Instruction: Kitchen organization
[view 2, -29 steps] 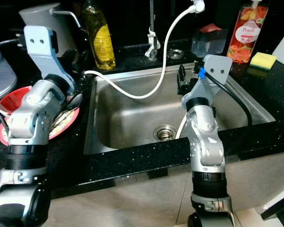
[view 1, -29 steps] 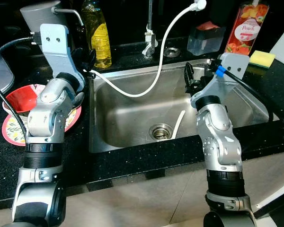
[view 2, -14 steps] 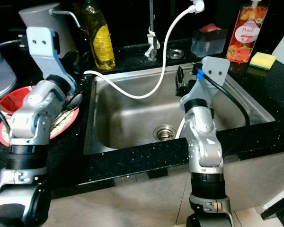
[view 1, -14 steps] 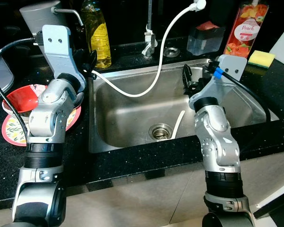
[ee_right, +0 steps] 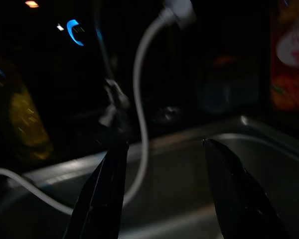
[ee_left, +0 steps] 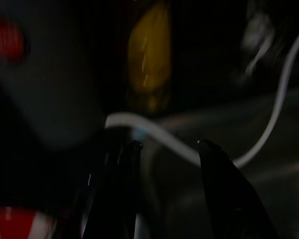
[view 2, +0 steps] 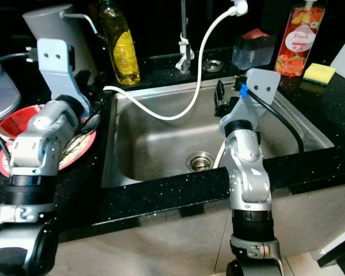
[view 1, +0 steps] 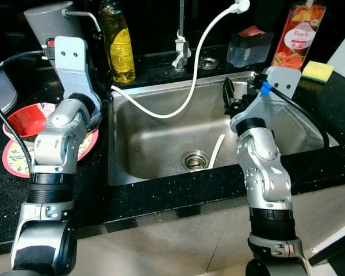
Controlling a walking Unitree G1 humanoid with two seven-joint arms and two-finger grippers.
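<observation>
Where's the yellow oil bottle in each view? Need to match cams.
Left eye: yellow oil bottle on the counter behind the sink's back-left corner.
Right eye: same spot.
Left wrist: blurred yellow shape beyond the fingers.
Right wrist: dim yellow blur at the edge.
Shared landmark: white hose.

Brushed steel sink (view 1: 155,144), glossy speckled black counter (view 1: 161,198), seemingly plastic white hose (view 1: 195,69), yellow sponge (view 1: 318,71).
</observation>
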